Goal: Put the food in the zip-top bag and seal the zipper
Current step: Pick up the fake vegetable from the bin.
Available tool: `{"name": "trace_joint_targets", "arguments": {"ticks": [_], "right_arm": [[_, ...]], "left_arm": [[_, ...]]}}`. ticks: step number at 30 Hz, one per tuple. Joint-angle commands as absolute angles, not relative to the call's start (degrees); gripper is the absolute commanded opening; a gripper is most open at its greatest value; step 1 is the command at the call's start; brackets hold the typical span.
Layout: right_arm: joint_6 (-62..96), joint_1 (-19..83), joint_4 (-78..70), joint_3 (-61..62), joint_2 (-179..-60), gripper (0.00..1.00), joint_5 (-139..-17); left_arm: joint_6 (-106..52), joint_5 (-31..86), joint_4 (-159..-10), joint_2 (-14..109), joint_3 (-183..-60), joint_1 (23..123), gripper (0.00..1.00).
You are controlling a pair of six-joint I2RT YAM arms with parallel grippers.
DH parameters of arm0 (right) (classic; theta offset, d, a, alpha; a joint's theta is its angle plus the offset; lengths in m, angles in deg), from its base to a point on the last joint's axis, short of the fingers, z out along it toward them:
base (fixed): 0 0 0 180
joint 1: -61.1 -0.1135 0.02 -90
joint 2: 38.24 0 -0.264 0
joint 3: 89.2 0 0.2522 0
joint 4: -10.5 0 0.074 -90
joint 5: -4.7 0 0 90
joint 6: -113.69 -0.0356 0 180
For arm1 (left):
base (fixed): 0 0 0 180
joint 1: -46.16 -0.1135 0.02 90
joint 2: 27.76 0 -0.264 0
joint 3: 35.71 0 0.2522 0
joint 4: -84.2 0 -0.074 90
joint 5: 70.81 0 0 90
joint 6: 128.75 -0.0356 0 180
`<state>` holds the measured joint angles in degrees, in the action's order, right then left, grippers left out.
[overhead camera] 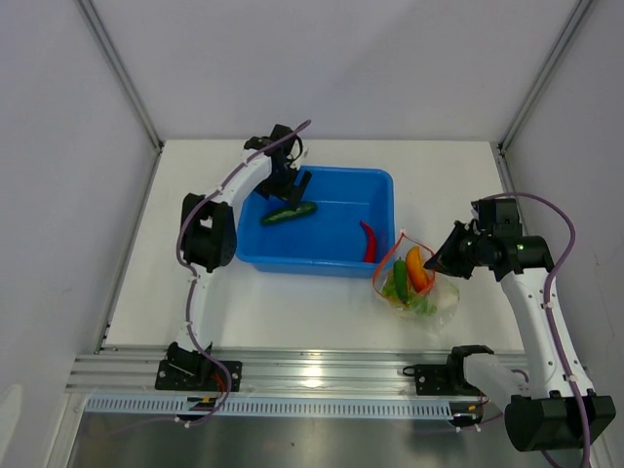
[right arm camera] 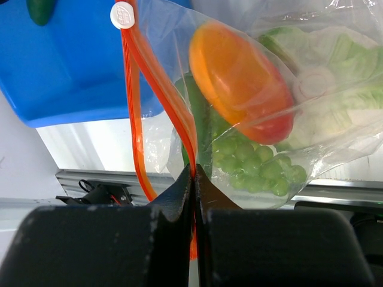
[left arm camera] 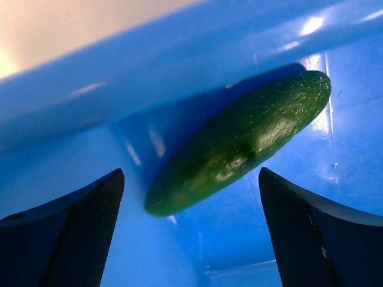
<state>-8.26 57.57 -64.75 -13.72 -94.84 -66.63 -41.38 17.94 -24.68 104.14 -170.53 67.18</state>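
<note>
The clear zip-top bag (overhead camera: 417, 291) hangs at the table's right, holding green grapes (right arm camera: 263, 164), an orange fruit (right arm camera: 239, 78) and pale lettuce (right arm camera: 335, 78). My right gripper (right arm camera: 194, 170) is shut on the bag's orange-red zipper strip (right arm camera: 161, 89) and holds the mouth open; it shows in the top view (overhead camera: 441, 257). The dark green cucumber (overhead camera: 288, 214) lies in the blue tub (overhead camera: 375, 185) beside a red chili (overhead camera: 369, 241). My left gripper (overhead camera: 295, 181) is open, low in the tub, its fingers either side of the cucumber (left arm camera: 239, 143) without touching it.
The blue tub stands at the table's middle back, its near wall (overhead camera: 312, 261) just left of the bag. An aluminium rail (overhead camera: 322, 370) runs along the near edge. White walls enclose the table on three sides.
</note>
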Motion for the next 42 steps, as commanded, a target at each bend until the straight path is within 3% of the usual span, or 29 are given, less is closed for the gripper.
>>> {"name": "trace_joint_targets", "arguments": {"ticks": [1,11,14,15,17,22,29,42], "right_arm": [[-8.74,57.32,-64.26,-11.98,-94.93,0.00,-66.58],[-9.89,57.32,-62.50,-12.95,-95.11,0.00,-66.49],[-10.24,57.32,-62.06,-13.38,-94.67,0.00,-66.76],[-10.33,57.32,-61.97,-13.47,-94.23,0.00,-66.84],[-10.59,57.32,-61.80,-13.65,-93.79,0.00,-67.11],[-10.86,57.32,-61.53,-14.09,-92.47,0.00,-67.90],[-11.21,57.32,-60.48,-14.53,-91.50,0.00,-67.46],[-9.27,57.32,-57.84,-14.70,-90.54,0.00,-67.99]], "left_arm": [[-41.83,23.67,-22.37,105.83,-172.61,66.82,0.93],[-37.36,25.18,-20.17,107.59,-170.34,67.52,0.89],[-35.77,23.86,-19.82,107.77,-169.45,67.96,0.82],[-35.32,23.33,-19.73,107.68,-169.19,68.05,0.74],[-34.27,21.67,-19.73,107.68,-168.57,68.22,0.66],[-32.69,20.16,-22.71,104.70,-163.65,68.40,0.61],[-30.84,21.21,-27.37,98.28,-155.84,69.10,0.38],[-29.43,28.86,-23.96,81.68,-152.31,76.12,0.06]]}}
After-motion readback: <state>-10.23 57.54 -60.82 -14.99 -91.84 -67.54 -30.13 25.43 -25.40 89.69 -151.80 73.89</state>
